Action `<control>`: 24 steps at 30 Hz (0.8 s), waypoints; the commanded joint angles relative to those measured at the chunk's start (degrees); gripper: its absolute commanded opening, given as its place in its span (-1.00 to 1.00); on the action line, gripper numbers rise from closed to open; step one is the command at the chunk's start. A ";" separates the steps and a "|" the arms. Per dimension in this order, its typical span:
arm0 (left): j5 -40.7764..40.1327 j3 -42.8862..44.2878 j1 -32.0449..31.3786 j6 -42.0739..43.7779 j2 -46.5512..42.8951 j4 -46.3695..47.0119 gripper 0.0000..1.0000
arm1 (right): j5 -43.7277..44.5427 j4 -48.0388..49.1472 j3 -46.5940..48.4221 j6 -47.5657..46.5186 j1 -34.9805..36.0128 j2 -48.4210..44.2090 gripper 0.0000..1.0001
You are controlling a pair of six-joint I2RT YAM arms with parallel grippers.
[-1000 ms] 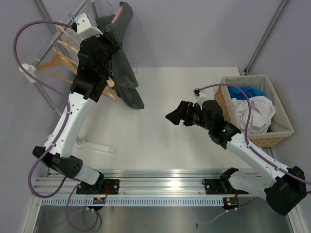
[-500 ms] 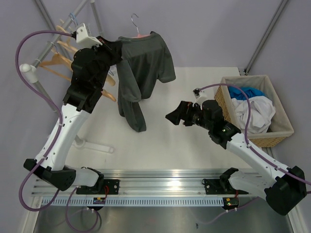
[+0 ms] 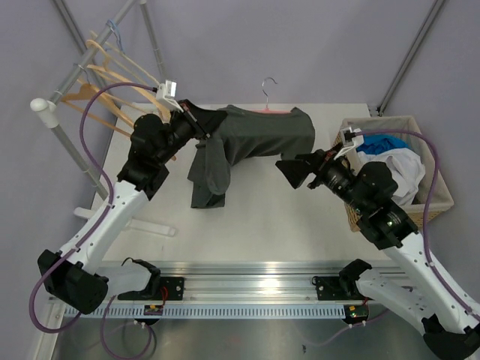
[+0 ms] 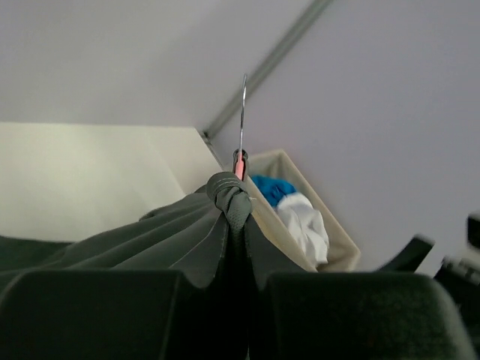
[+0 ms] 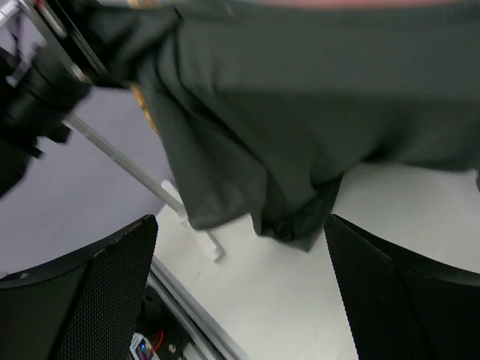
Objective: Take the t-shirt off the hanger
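Note:
A dark grey t-shirt (image 3: 259,136) hangs on a pink hanger (image 3: 276,111) whose metal hook (image 3: 268,85) points up, held in the air over the back of the table. My left gripper (image 3: 201,124) is shut on the shirt's bunched left end. In the left wrist view the fabric (image 4: 165,240) runs between the jaws of that gripper (image 4: 240,307) up to the hanger's hook (image 4: 243,112). My right gripper (image 3: 297,169) stands open just under the shirt's right end. In the right wrist view the shirt (image 5: 300,112) hangs ahead of its fingers (image 5: 97,300), apart from them.
A wicker basket (image 3: 433,174) with white and blue clothes stands at the right of the table. A clothes rack (image 3: 71,82) with several wooden hangers (image 3: 112,71) stands at the back left. A white rack foot (image 3: 146,225) lies on the table's left.
My left arm has swung the shirt and hanger away from the rack and rightwards over the table. My right gripper has moved up and right, close under the shirt's right end, still open.

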 commanded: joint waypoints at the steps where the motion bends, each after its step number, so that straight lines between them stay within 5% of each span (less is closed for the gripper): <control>1: 12.85 -4.50 -2.27 -2.53 -5.85 13.99 -1.00 | 5.09 -3.09 7.46 -4.63 0.63 2.08 0.97; 9: 10.50 -13.74 -8.95 2.23 -16.05 12.51 -1.00 | 9.85 -3.56 9.68 -8.42 0.63 9.03 0.64; 24: 5.83 -19.90 -12.12 3.64 -19.49 13.38 -1.00 | 10.38 2.34 4.84 -6.32 0.63 7.98 -0.74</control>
